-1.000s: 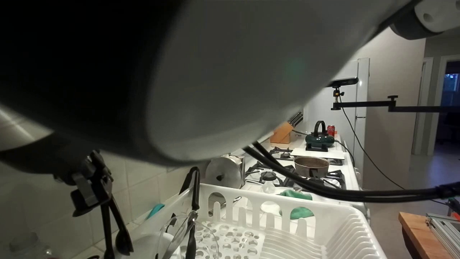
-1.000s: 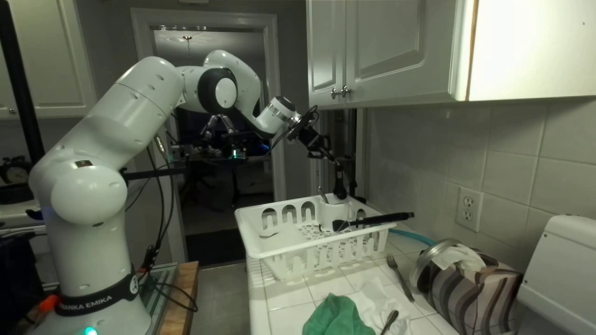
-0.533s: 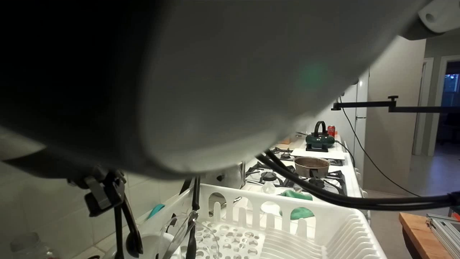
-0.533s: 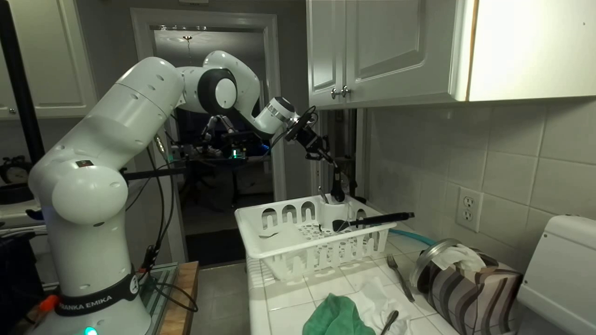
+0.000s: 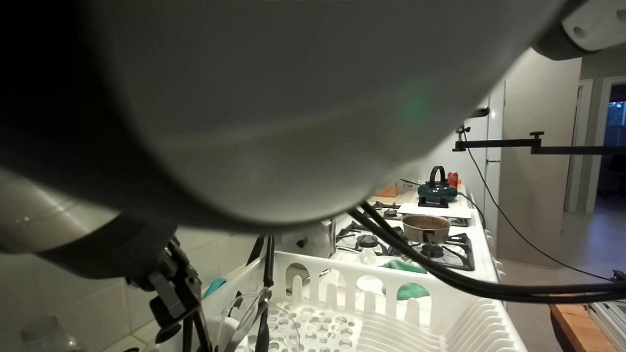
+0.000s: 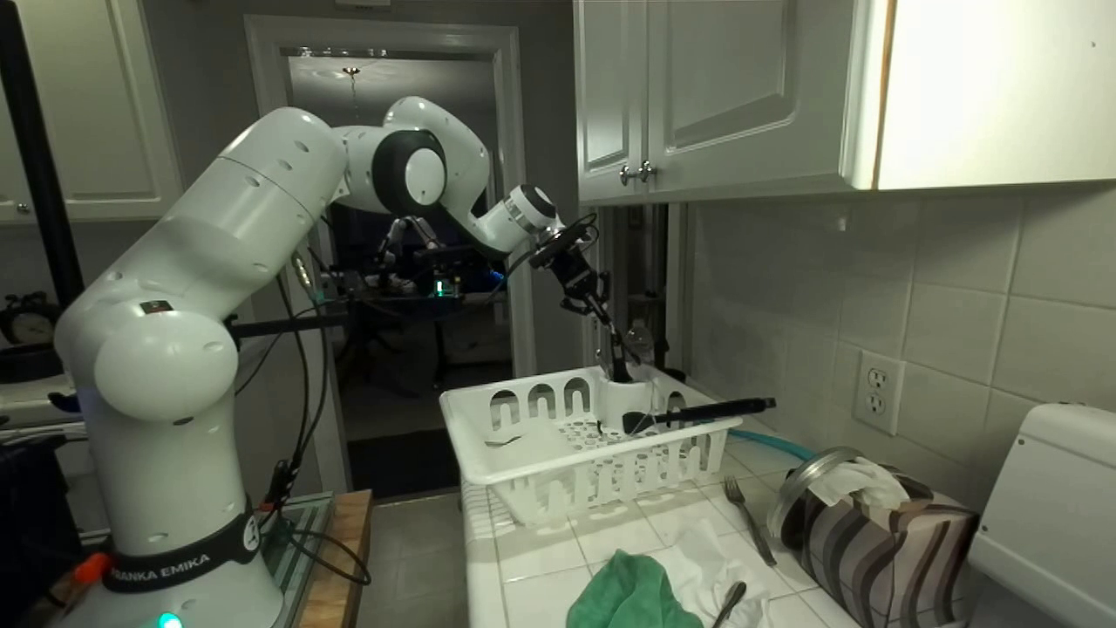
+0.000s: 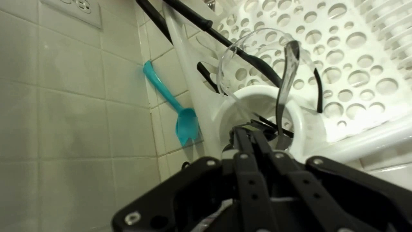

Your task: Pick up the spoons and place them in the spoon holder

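Wrist view had the gripper (image 7: 248, 130) clamped on black spoons (image 6: 619, 365), while an exterior view caught their lower ends at the mouth of the white cup (image 6: 621, 403), there in the dish rack (image 6: 523, 474)!

Legible inscription: "FRANKA EMIKA", 2 words in white capitals on the black band (image 6: 187, 560) around the base of the robot arm (image 6: 157, 436), the 1st letter partly curving away. At right on this base, a round white emblem (image 6: 252, 533). Beneath the robot arm's slanting edge, in an exterior view, a red can (image 5: 453, 179); lettering too small to read.
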Robot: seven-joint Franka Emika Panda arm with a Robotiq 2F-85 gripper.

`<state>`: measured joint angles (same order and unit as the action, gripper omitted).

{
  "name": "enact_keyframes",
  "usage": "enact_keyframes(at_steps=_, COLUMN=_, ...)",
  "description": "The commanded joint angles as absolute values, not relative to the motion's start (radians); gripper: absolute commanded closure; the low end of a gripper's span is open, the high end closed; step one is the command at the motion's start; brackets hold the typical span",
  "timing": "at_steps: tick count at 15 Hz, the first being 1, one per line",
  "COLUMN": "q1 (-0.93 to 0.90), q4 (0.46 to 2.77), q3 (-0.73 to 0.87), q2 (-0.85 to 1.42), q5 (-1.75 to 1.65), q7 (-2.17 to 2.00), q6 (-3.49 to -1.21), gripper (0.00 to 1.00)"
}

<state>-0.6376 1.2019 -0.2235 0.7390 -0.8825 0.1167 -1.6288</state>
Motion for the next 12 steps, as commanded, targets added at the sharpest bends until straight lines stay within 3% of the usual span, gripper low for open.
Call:
enact_keyframes(at_steps=1, q1=-0.601, q4=1.205, q3=-0.259, q2=0.734, q5=-0.781, q7=0.186, q6=-1.605, gripper=0.98)
enact_keyframes(at_steps=4, q1=-0.563, q4=1.204, q3=-0.268, q2=0.732, q5=-0.702, q7=0.198, q6=-1.611, gripper=0.98)
enact_keyframes(at_steps=5, q1=-0.554, q4=1.199, q3=-0.267, q2=0.734, q5=-0.683, q7=0.194, q6=-1.609, gripper=0.68)
enact_keyframes(at_steps=6, q1=-0.552, q4=1.195, q3=-0.263, q2=0.736, q5=-0.678, q7=0.187, q6=-1.605, gripper=0.67)
enact_keyframes(at_steps=12, q1=-0.558, q4=1.208, q3=-0.236, q2=0.724, q5=-0.683, q7=0.151, q6=-1.547, gripper=0.26)
